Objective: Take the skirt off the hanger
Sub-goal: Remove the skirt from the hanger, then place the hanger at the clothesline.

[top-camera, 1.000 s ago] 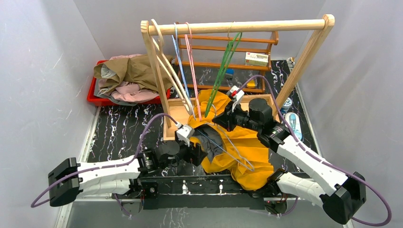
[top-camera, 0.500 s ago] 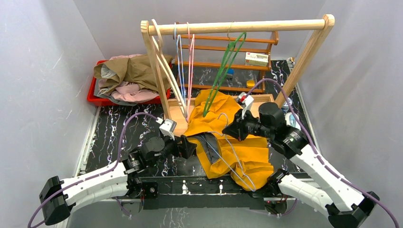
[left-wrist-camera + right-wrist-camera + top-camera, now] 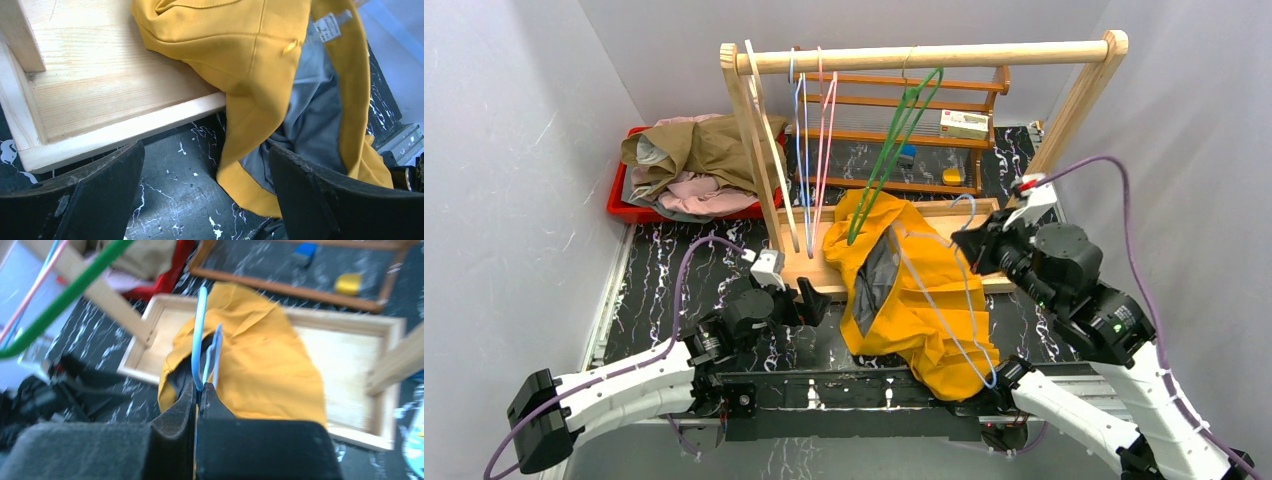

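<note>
Left pincer (image 3: 205, 197) now off skirt (image 3: 914, 290)

No legible text anywhere.

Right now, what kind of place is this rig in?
Likely a lab test cell staged for clothes handling: plain white walls close around a marbled table, a wooden rack holds hangers, and a red bin holds crumpled clothes.
</note>
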You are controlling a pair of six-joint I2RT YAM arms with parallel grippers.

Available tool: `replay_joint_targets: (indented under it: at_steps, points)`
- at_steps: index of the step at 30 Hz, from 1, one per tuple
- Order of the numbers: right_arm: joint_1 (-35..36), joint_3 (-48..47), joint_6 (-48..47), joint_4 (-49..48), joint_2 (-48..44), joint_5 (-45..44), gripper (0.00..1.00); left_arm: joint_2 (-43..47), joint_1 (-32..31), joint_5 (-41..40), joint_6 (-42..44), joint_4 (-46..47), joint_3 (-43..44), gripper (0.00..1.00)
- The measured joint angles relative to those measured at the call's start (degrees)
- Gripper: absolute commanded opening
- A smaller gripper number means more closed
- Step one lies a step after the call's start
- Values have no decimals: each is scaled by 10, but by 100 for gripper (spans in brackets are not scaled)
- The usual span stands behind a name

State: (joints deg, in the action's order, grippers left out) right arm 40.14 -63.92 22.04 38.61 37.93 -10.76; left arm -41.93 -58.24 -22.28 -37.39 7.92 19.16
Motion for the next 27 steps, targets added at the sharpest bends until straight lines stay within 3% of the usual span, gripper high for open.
replay_joint_targets:
  at_steps: [7,15,20,27]
  points:
    - [-1,-171,-68,4,106,-139,0,-6,0,-8,-3,-20,1,94]
    - [0,-277,-155,-6,197,-176,0,-30,0,7,-1,-14,6,95]
    - [0,-392,-199,-11,256,-193,0,-37,0,21,-1,-5,6,95]
    - [0,-445,-238,-64,274,-199,0,-34,0,39,3,4,6,98]
